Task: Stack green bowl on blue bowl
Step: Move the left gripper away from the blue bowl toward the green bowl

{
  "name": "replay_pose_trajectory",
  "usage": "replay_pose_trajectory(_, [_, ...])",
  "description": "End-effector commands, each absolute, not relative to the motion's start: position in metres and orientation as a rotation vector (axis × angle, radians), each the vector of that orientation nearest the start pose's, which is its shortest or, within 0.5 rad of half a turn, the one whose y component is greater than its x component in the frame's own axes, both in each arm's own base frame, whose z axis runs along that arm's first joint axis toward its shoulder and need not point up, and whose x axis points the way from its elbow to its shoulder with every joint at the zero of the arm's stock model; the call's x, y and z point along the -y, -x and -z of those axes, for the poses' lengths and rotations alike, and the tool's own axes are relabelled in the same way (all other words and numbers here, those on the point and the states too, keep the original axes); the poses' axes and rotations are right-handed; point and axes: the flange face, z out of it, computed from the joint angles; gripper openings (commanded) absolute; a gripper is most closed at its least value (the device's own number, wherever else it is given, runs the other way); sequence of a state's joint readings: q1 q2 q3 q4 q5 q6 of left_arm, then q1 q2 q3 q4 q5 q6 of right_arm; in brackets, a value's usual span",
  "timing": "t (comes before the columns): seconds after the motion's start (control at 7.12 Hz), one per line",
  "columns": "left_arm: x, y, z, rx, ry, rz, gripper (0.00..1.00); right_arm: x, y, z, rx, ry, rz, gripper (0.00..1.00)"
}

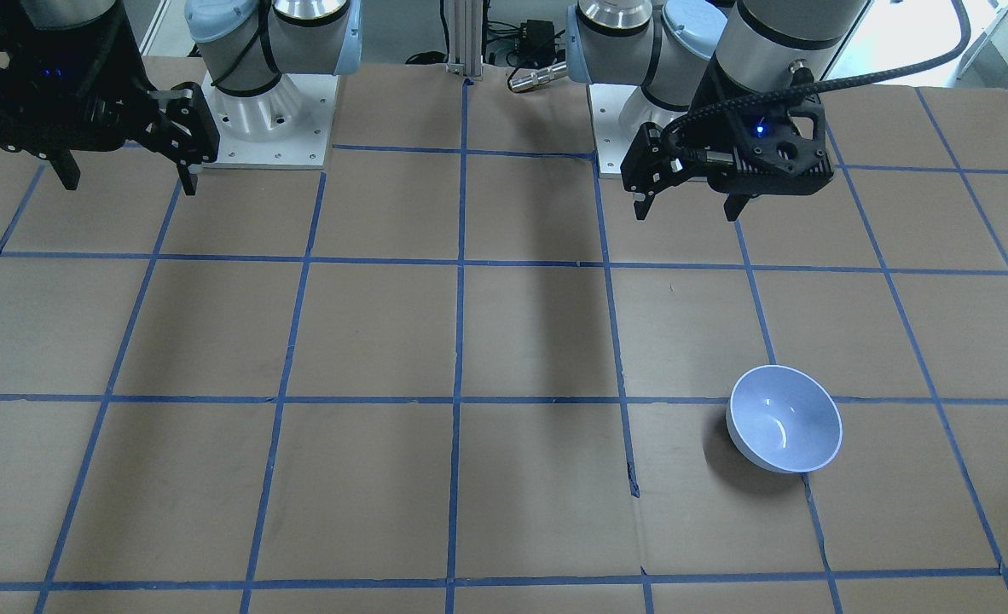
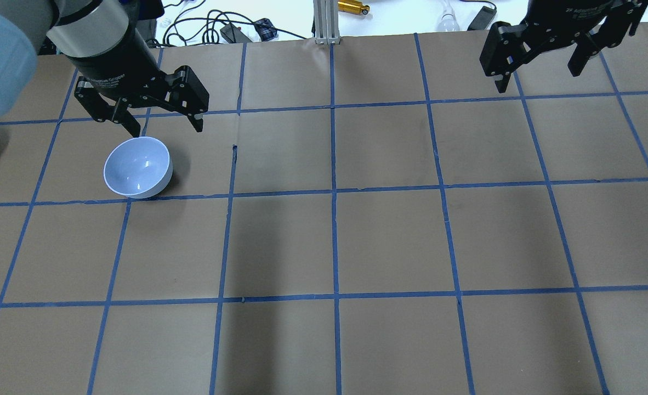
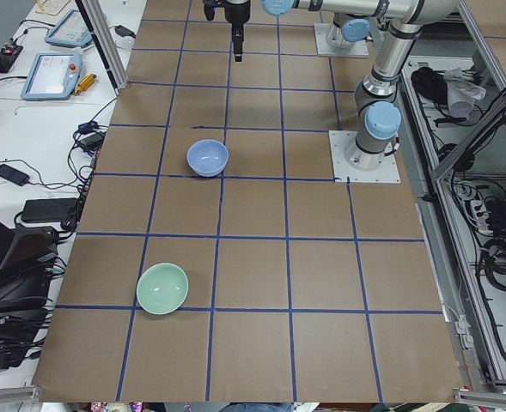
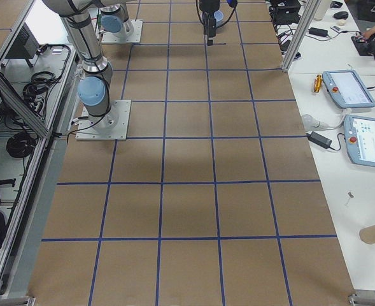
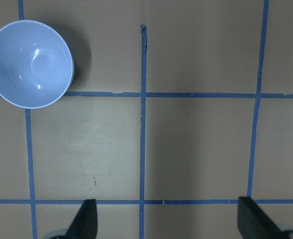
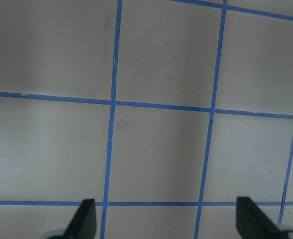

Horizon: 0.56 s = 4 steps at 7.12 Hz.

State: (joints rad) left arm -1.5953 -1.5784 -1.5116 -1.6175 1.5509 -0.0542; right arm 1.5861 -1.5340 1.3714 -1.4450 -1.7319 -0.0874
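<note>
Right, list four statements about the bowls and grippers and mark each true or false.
1. The green bowl sits inside the blue bowl. False: they stand apart on the table.
2. The blue bowl is upright and empty. True.
3. The left gripper holds the green bowl. False: its jaws are open and hold nothing.
4. The right gripper is open and empty. True.
</note>
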Motion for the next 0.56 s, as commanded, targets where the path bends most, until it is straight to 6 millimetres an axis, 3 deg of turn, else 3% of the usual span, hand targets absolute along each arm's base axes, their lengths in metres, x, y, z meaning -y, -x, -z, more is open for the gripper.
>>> replay_pose_trajectory(0.0, [0.4920,0.1477,-0.5067,-3.164,0.048,0.001,1.00,0.5041,-0.1251,-0.5561,-3.299,0.165,0.051,1.00])
replay_pose_trajectory(0.42, [0.4951,0.1452,-0.5020,-3.161,0.042,-0.016,1.00,0.5041,-0.1251,-0.5561,-3.299,0.165,0.051,1.00])
